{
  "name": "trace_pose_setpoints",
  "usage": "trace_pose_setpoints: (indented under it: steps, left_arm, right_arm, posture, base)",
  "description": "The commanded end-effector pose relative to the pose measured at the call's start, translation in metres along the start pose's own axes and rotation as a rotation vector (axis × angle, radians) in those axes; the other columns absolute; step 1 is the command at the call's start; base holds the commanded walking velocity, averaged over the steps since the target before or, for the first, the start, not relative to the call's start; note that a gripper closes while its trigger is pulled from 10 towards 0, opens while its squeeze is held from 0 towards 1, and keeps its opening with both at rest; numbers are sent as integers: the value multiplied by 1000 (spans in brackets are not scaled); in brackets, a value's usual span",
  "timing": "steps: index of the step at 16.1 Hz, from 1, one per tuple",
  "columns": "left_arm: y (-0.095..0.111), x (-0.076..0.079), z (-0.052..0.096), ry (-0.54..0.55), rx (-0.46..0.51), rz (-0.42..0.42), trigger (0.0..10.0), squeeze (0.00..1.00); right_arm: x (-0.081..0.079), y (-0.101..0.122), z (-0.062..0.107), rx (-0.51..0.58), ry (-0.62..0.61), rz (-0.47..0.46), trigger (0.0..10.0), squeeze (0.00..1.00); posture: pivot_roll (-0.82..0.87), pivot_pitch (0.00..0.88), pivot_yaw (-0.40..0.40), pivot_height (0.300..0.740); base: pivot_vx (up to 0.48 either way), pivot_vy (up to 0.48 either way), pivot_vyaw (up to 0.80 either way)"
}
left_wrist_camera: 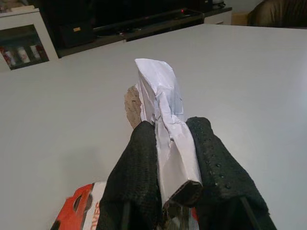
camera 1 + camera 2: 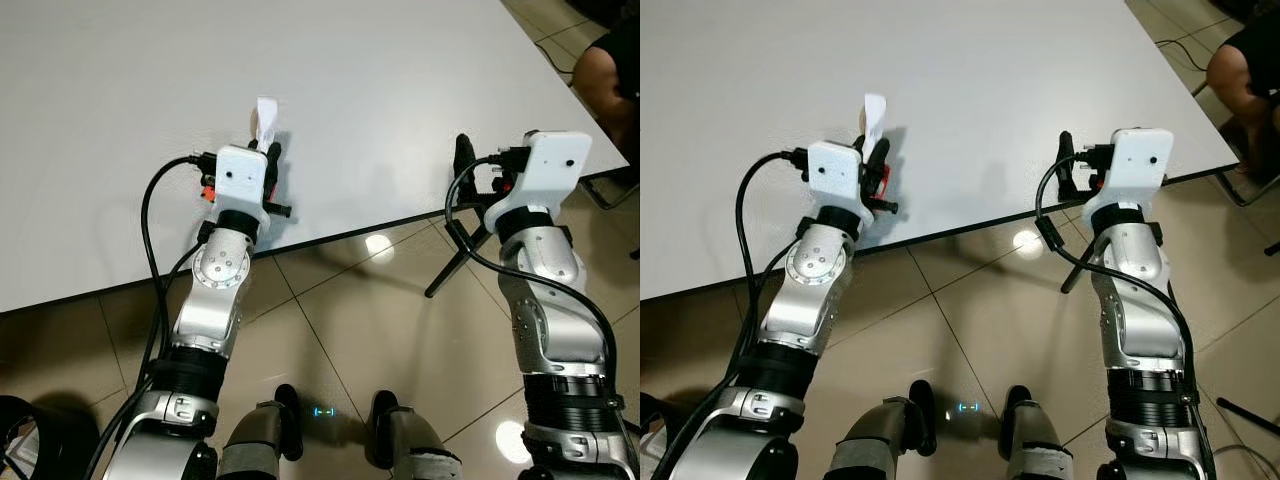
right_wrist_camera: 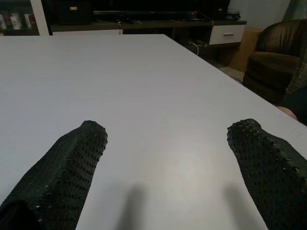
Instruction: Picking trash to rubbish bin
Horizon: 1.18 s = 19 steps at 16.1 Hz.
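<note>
Left tool [image 1: 165, 158] clamped on crumpled white paper scrap [image 1: 160, 103] above white worktop [image 2: 400, 100] near edge | right tool [image 3: 168, 163] wide, empty | step: trash held | next: carry to bin.

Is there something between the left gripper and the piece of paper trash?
No. The left gripper is already shut on the white paper scrap, above the white table. A rubbish bin can be made out.
</note>
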State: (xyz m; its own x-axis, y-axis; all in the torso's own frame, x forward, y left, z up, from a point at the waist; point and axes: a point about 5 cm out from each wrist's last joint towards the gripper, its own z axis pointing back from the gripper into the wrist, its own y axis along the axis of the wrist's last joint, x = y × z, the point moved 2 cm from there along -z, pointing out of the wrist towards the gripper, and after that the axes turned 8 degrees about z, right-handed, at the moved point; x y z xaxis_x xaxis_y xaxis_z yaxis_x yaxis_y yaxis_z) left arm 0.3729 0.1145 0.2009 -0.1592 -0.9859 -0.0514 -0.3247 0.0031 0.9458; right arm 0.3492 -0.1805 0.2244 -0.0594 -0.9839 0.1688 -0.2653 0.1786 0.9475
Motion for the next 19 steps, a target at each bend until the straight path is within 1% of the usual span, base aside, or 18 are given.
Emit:
trace_pose_setpoints:
  steps: [1,5,7,11,15,17,19]
  left_arm:
    - [-3,0,5,15,-11,-4,10000,0]
    - [-5,-2,8,35,-17,-7,10000,0]
    - [-7,-3,11,45,-21,5,10000,0]
    - [-8,-4,15,53,-28,-3,10000,0]
    - [-8,-3,14,50,-32,-10,10000,0]
    - [-6,-3,13,45,-30,-24,10000,0]
    - [-3,-4,13,48,-21,-29,10000,0]
  right_arm:
    - [-1,-5,3,-4,2,-13,10000,0]
    - [-2,-12,4,-25,1,-23,10000,0]
    - [-3,-16,5,-41,0,-29,10000,0]
    - [-3,-18,6,-45,-8,-35,10000,0]
    - [-3,-20,7,-52,-15,-28,10000,0]
    - [-3,-18,8,-40,-19,-23,10000,0]
    - [0,-16,7,-32,-41,-13,10000,0]
  posture:
    - [10,265,33,740]
    - [19,269,32,740]
    - [25,278,32,740]
    - [25,285,40,740]
    - [24,289,45,740]
    - [27,292,48,740]
    - [27,293,49,740]
  base:
    - [0,0,0]
    - [0,0,0]
    - [0,0,0]
    - [0,0,0]
    - [0,0,0]
    - [0,0,0]
    - [0,0,800]
